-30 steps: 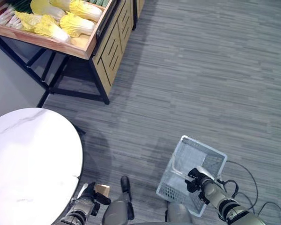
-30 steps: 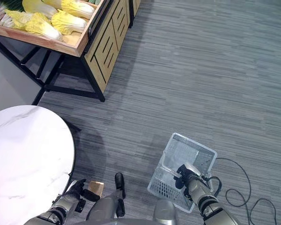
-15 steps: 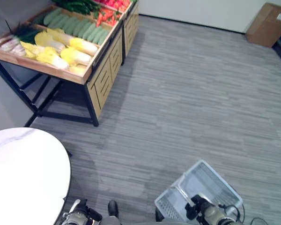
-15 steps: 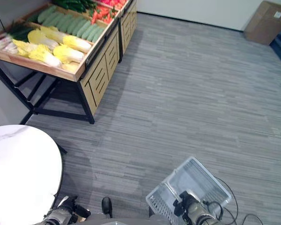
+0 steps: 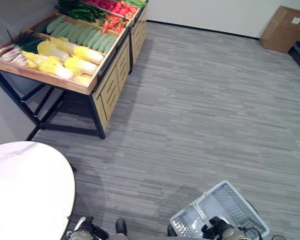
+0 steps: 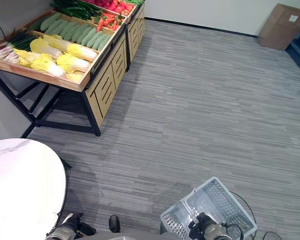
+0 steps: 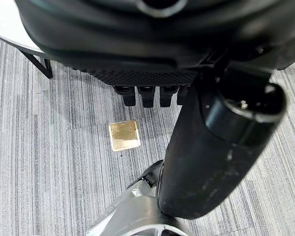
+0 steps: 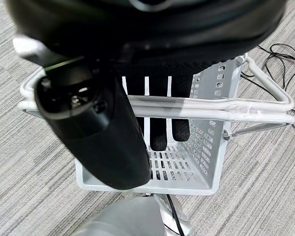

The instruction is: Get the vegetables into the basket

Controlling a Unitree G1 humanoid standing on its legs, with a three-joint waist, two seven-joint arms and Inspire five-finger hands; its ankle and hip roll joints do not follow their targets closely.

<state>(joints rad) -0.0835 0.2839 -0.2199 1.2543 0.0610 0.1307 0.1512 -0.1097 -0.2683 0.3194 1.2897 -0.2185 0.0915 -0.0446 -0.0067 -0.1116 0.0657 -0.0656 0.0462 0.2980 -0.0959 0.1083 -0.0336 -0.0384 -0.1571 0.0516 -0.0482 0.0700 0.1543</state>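
The vegetables lie on a wooden stand (image 5: 97, 75) at the far left: yellow cabbages (image 5: 65, 57), pale green cucumbers (image 5: 82, 32), red peppers (image 5: 112, 15) and scallions (image 5: 15, 47). A white slotted basket (image 5: 225, 210) hangs low at the near right, empty. My right hand (image 8: 103, 137) has its fingers (image 8: 157, 123) curled round the basket's handle (image 8: 211, 110). Down at the near left edge, my left hand (image 5: 82, 232) has its fingers (image 7: 147, 96) spread open with nothing in them. Both hands are far from the stand.
A white round table (image 5: 25, 190) fills the near left corner. A cardboard box (image 5: 285, 22) stands by the far wall at the right. Grey plank floor stretches between me and the stand. A small brass plate (image 7: 124, 135) is set in the floor.
The whole picture has shifted: the camera has risen, bringing in more of the stand, the far wall and the box. The right hand still holds the basket.
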